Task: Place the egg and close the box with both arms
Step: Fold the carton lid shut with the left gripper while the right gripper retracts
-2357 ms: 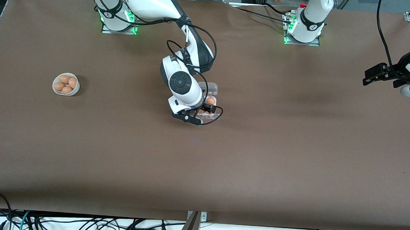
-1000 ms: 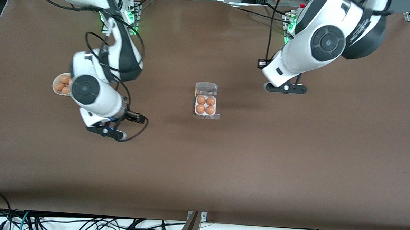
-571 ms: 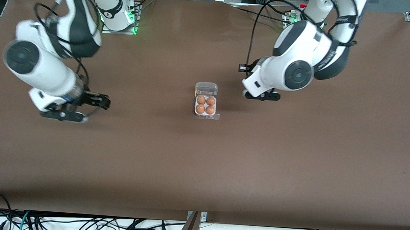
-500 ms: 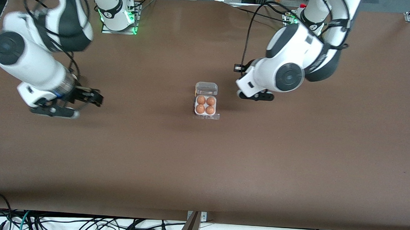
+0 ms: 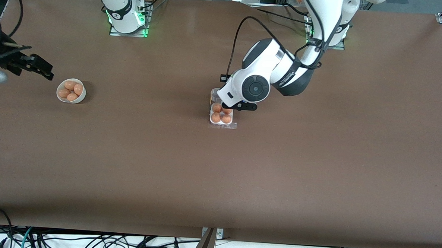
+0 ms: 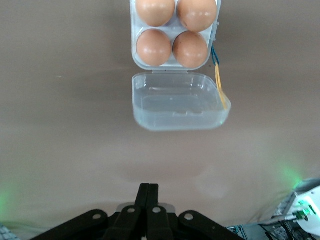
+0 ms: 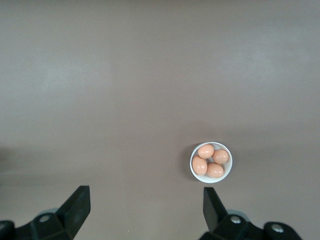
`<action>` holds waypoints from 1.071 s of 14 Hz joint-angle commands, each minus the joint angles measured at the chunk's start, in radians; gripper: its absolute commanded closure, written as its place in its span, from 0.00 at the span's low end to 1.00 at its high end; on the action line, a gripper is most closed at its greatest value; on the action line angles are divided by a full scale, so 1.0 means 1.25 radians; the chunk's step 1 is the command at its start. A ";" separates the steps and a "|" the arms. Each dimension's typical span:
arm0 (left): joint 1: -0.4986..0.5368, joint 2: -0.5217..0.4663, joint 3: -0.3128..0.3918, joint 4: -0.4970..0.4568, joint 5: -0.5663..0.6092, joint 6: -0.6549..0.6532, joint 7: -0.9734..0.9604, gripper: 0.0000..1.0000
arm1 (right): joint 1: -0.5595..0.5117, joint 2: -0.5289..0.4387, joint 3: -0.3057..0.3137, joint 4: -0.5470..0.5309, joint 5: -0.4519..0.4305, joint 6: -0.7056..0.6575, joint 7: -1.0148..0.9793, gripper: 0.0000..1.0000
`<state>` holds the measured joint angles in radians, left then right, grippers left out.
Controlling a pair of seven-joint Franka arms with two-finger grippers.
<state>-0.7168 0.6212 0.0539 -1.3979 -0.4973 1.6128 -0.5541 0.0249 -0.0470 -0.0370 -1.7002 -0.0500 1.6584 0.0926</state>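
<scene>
worktop (image 5: 218,183): brown, bare in the part nearest the front camera
box (image 5: 221,118): mid-worktop, clear carton, tray part nearest the front camera, resting flat
eggs in box (image 6: 172,31): four brown ones, one per cell, all cells filled
lid (image 6: 177,101): clear, hinged to the tray edge farther from the front camera, swung fully back and lying flat on the worktop, so box not shut
yellow strip (image 6: 220,86): thin, runs along one side of lid near hinge, with a blue bit at the tray end
left tool (image 6: 147,196): fingers pressed together, holding nothing; over the worktop just past the lid's free edge, toward the arm bases; wrist housing covers most of the lid in front view
left arm (image 5: 283,63): reaches from its base down toward mid-worktop, over the box's lid end
bowl (image 5: 81,96): round, white, toward the right arm's end of the worktop, well apart from box
eggs in bowl (image 7: 210,160): four brown, piled loosely
right tool (image 7: 145,207): fingers spread wide, empty; up at the worktop edge at the right arm's end, near the bowl, not over it
right arm (image 5: 118,2): still moving away from box
</scene>
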 commanded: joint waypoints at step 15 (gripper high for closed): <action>-0.039 0.101 0.022 0.035 -0.010 0.085 -0.016 0.95 | -0.042 0.039 0.025 0.066 0.049 -0.014 0.003 0.00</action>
<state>-0.7630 0.7332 0.0657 -1.3861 -0.4974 1.6952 -0.5664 -0.0102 -0.0133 -0.0209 -1.6256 -0.0052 1.6353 0.1028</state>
